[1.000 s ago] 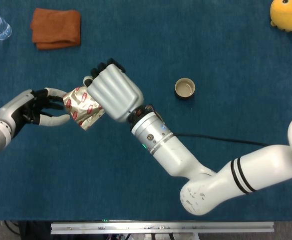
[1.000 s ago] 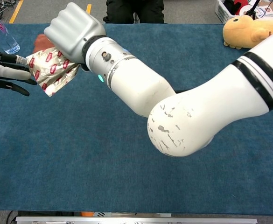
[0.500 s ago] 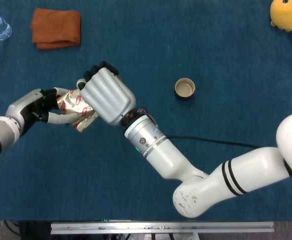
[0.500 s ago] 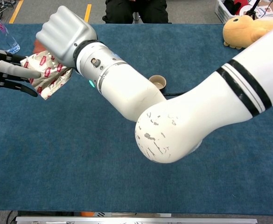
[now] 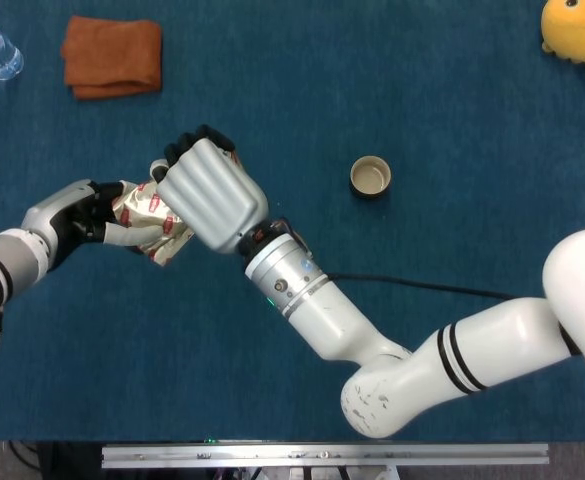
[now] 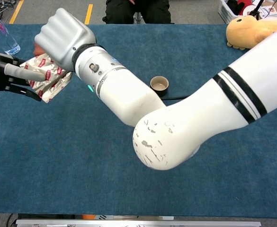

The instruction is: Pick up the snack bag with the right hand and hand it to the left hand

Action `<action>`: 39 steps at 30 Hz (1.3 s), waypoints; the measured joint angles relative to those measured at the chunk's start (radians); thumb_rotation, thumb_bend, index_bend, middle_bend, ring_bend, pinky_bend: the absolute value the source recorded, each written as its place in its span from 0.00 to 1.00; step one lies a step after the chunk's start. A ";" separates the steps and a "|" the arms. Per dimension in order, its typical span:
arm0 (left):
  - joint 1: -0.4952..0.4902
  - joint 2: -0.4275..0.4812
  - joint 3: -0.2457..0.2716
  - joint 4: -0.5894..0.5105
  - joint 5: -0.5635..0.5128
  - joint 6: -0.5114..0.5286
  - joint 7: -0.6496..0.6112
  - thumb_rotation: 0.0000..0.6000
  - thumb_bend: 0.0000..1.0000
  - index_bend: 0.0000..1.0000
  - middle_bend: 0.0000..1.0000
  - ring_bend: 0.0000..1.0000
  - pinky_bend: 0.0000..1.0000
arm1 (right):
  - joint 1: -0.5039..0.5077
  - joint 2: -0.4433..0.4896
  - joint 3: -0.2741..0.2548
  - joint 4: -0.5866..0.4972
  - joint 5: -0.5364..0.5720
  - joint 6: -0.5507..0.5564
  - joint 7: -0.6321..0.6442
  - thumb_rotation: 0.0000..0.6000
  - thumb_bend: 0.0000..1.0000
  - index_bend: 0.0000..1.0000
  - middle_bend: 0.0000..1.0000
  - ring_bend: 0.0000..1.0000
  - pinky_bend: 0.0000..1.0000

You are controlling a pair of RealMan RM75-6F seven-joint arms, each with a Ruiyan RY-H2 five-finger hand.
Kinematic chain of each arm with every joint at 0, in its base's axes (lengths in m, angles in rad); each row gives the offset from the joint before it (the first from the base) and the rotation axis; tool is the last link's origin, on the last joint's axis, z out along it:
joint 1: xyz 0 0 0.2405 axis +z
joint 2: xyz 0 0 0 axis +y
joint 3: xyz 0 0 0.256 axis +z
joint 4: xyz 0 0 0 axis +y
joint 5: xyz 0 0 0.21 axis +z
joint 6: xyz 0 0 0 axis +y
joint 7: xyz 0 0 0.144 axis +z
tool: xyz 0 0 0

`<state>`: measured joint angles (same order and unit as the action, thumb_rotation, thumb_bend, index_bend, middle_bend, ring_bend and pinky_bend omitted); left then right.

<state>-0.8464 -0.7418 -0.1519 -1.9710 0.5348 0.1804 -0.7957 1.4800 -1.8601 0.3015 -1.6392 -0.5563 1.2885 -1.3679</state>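
While the left hand [image 5: 77,213] at the frame's left closes its fingers [image 6: 27,74] around the snack bag [image 5: 152,221], the bag lies tilted between both hands, held above the table [image 5: 452,120]. At center-left, the right hand [image 5: 207,190] stays clamped on it, its knuckles hiding the fingertips.

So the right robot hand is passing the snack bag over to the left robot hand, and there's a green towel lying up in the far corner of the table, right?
Nearly. The towel is orange, not green, as the head view shows. The rest stands: the right robot hand holds the snack bag against the left robot hand.
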 measured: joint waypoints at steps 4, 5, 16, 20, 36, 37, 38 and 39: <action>-0.005 -0.003 0.006 0.006 -0.007 0.002 0.009 1.00 0.25 0.40 0.40 0.38 0.42 | -0.004 -0.001 -0.005 0.001 0.000 0.000 -0.002 1.00 0.40 0.62 0.51 0.44 0.52; -0.006 -0.004 0.007 0.006 -0.008 0.003 0.012 1.00 0.25 0.41 0.42 0.40 0.43 | -0.006 -0.001 -0.007 0.001 -0.001 -0.001 -0.002 1.00 0.40 0.62 0.51 0.44 0.52; -0.008 -0.008 0.010 0.018 -0.022 -0.005 0.025 1.00 0.25 0.51 0.59 0.55 0.49 | -0.018 0.003 -0.014 0.000 -0.006 -0.015 0.005 1.00 0.40 0.62 0.51 0.44 0.52; -0.004 -0.011 0.006 0.022 -0.023 -0.011 0.028 1.00 0.25 0.51 0.59 0.55 0.49 | -0.022 0.008 -0.016 -0.004 -0.008 -0.017 0.006 1.00 0.40 0.62 0.51 0.44 0.52; 0.116 -0.021 -0.147 0.057 0.023 -0.147 0.025 1.00 0.25 0.52 0.59 0.54 0.50 | -0.036 0.047 -0.009 -0.045 -0.006 -0.038 0.027 1.00 0.37 0.17 0.34 0.29 0.45; 0.132 -0.023 -0.165 0.061 0.028 -0.161 0.028 1.00 0.25 0.52 0.59 0.54 0.50 | -0.037 0.052 -0.008 -0.049 -0.006 -0.041 0.029 1.00 0.37 0.13 0.32 0.27 0.43; 0.148 -0.025 -0.184 0.065 0.034 -0.174 0.031 1.00 0.25 0.52 0.59 0.54 0.50 | -0.038 0.057 -0.008 -0.053 -0.006 -0.043 0.031 1.00 0.36 0.08 0.28 0.24 0.41; 0.169 -0.029 -0.209 0.069 0.041 -0.192 0.038 1.00 0.25 0.52 0.59 0.54 0.50 | -0.039 0.064 -0.008 -0.059 -0.005 -0.045 0.032 1.00 0.35 0.04 0.25 0.21 0.38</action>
<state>-0.6772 -0.7703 -0.3609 -1.9015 0.5760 -0.0116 -0.7581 1.4411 -1.7961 0.2937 -1.6983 -0.5615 1.2436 -1.3359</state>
